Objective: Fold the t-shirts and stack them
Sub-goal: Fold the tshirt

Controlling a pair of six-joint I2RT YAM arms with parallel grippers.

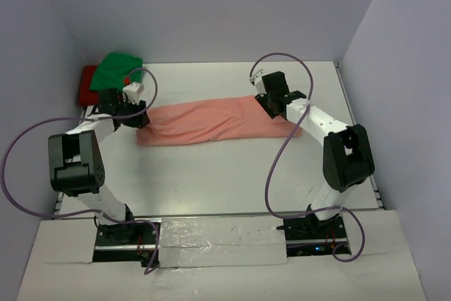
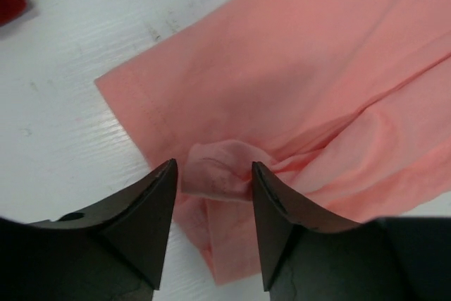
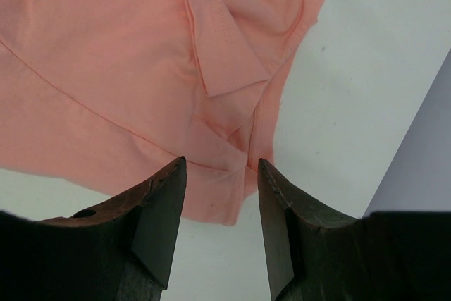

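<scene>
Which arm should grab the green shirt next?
Probably left. The bright green cotton t-shirt lies just beyond the left arm; the right arm reaches the salmon-pink cotton t-shirt's opposite end.

Bright even light, soft shadows; wrist views slightly blurred.

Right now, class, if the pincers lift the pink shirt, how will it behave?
Probably floppy: the pink shirt bunches into a soft pucker at the left pincer. Likely light, sagging in the middle, since it lies thin and creased.
</scene>
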